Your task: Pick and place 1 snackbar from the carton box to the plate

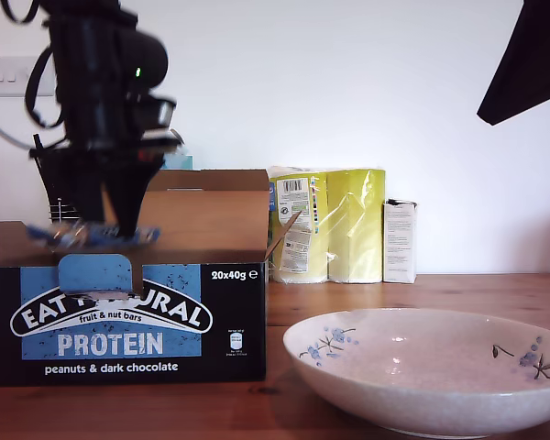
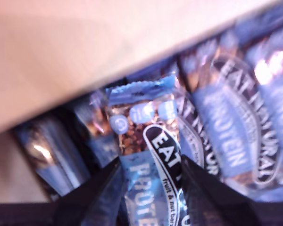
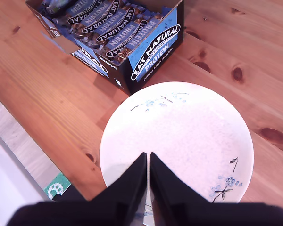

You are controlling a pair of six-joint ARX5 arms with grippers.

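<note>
Wooden table [image 1: 477,289]: yellow rolls [image 1: 330,225] behind carton box [image 1: 128,321].

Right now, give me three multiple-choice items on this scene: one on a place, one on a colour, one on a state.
1. Where is the plate?
A. inside the box
B. on the table beside the box
C. on the yellow packs

2. What colour are the plate's painted flowers?
A. red
B. blue
C. green

3. What is my first end effector doing?
A. gripping a snack bar
B. hanging empty
C. touching the plate

Answers: 1 B, it sits on the wood next to the box. 2 B, blue blossoms show inside. 3 A, its fingers clamp the wrapper.
</note>
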